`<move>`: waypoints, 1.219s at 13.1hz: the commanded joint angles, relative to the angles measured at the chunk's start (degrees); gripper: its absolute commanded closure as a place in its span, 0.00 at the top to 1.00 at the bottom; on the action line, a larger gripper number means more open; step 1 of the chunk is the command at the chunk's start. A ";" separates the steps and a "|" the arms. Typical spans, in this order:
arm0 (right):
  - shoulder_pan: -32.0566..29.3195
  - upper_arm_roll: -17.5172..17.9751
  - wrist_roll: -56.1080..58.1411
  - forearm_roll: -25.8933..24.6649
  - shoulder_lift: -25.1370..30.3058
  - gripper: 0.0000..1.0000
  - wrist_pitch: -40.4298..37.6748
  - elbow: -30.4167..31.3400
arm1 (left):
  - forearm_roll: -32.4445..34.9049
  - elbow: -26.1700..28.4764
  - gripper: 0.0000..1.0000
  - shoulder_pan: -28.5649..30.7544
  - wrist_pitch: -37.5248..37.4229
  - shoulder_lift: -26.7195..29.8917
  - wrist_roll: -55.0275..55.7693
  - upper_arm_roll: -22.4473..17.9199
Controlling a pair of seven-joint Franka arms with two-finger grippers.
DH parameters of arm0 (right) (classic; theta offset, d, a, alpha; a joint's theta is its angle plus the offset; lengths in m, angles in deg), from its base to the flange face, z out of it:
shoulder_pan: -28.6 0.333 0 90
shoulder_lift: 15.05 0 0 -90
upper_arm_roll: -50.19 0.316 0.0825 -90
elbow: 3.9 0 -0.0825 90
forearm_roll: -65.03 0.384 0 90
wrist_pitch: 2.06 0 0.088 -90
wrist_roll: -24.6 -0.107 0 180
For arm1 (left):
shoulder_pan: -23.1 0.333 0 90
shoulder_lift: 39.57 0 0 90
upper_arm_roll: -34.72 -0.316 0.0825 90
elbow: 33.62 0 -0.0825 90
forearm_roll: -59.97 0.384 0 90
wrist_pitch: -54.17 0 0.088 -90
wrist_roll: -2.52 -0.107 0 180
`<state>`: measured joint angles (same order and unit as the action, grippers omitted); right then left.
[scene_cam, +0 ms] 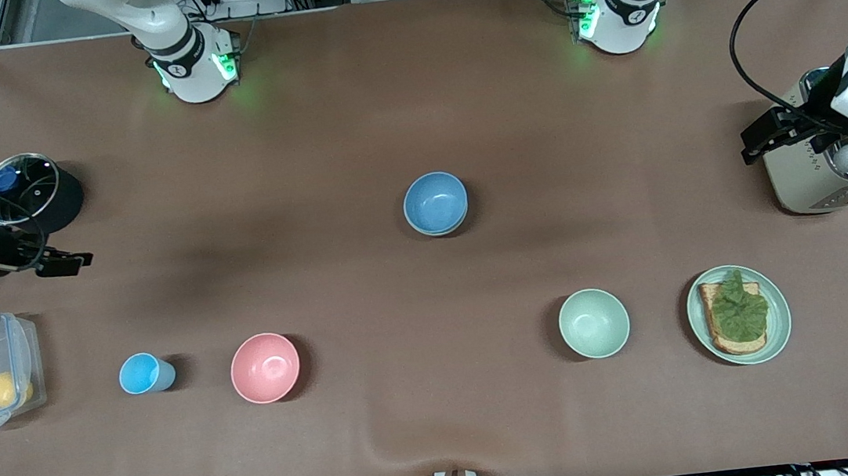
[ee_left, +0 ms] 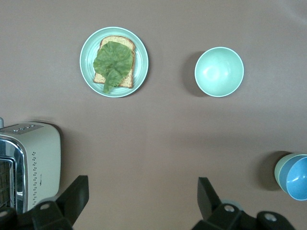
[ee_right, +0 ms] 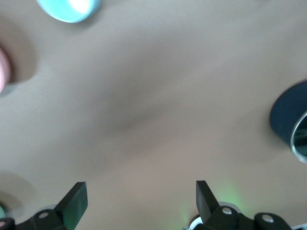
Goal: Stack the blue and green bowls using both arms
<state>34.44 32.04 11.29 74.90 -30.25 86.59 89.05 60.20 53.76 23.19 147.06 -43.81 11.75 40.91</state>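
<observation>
Left gripper (ee_left: 141, 199) hangs wide, empty, by the toaster (scene_cam: 806, 166); right gripper (ee_right: 140, 199) likewise at its table end; mid-table, blue bowl (scene_cam: 434, 202) sits nested in the green bowl (ee_left: 279, 167), only its rim showing.

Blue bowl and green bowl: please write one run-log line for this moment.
blue bowl: nested in green bowl, mid-table | left gripper: open, empty, over toaster | right gripper: open, empty, beside pot

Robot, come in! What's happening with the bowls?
Both hands open and empty: left hand, right hand. Blue bowl sits inside green bowl, mid-table. Nothing in the way.
</observation>
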 commanded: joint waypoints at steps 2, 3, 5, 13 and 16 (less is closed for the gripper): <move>-4.69 9.34 1.35 -3.27 9.21 1.00 0.56 0.22 | -0.93 -0.29 1.00 -0.35 -1.40 1.69 -3.15 -1.52; -6.00 12.06 1.35 -4.32 11.49 1.00 2.22 0.48 | -1.02 -0.11 1.00 -0.35 -1.58 1.78 -4.04 -2.22; -7.94 16.55 1.35 -6.78 14.14 1.00 4.68 0.40 | -1.45 0.41 1.00 -0.27 -2.37 2.39 -5.01 -2.40; -7.25 18.06 1.53 -6.53 19.25 1.00 5.31 -0.22 | -1.63 1.47 1.00 -0.35 -2.72 3.89 -5.63 -3.90; -7.07 18.06 1.53 -6.97 18.38 1.00 5.49 0.13 | -1.55 1.65 1.00 -0.62 -2.98 4.07 -5.63 -3.99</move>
<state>28.65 48.88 12.12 69.20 -11.68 91.75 88.50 60.12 54.00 23.09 144.78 -41.35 7.84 37.77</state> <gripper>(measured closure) 0.000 0.000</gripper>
